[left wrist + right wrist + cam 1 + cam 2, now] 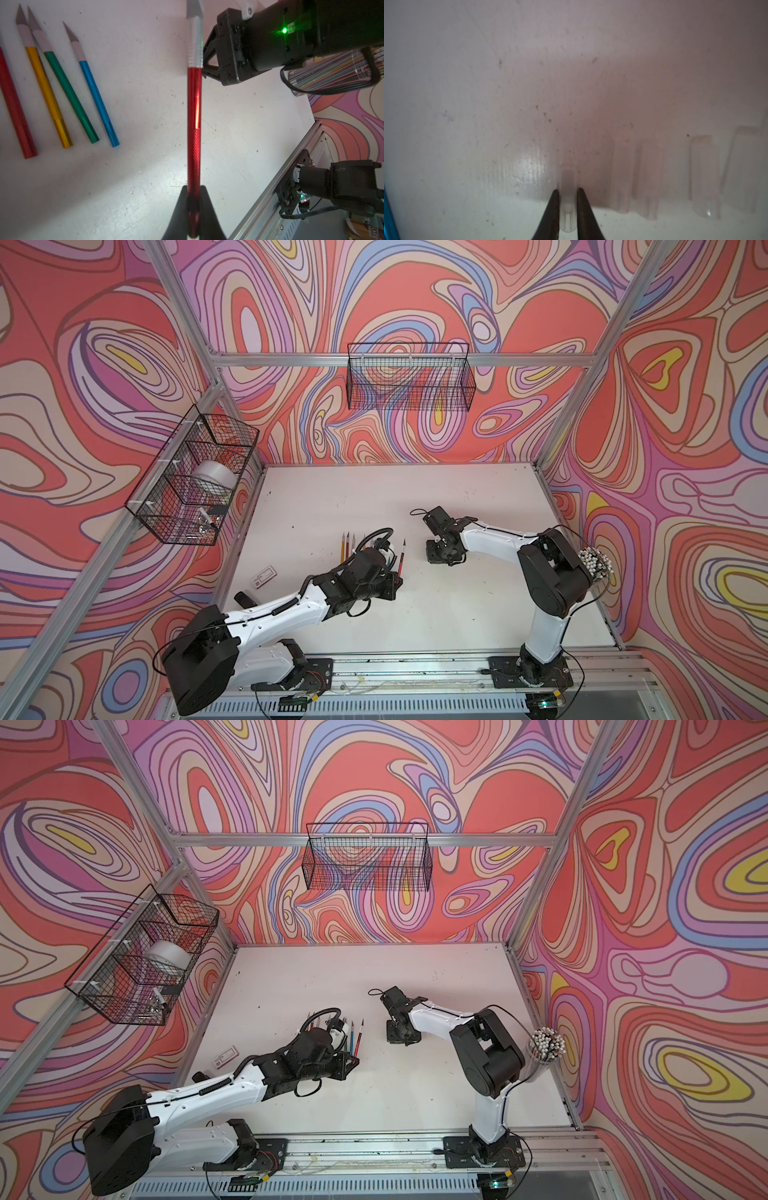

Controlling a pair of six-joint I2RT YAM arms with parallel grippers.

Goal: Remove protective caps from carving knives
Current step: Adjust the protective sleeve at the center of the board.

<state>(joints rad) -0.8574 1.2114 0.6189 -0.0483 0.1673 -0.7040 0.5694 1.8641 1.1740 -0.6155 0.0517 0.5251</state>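
My left gripper (193, 209) is shut on the back end of a red carving knife (194, 124), which shows in both top views (402, 558) (360, 1036). Its silver collar and blade (194, 10) are bare. Several uncapped carving knives lie side by side on the table: red (16, 104), gold (47, 97), green (70, 97) and blue (97, 101). My right gripper (568, 193) points down at the table (442, 558), shut on a translucent protective cap (568, 182). Several more protective caps (649, 180) lie in a row beside it.
A clear cup of white-tipped sticks (596, 564) stands at the table's right edge behind my right arm. A small white card (264, 574) lies at the left edge. Wire baskets hang on the back wall (409, 377) and on the left wall (195, 477).
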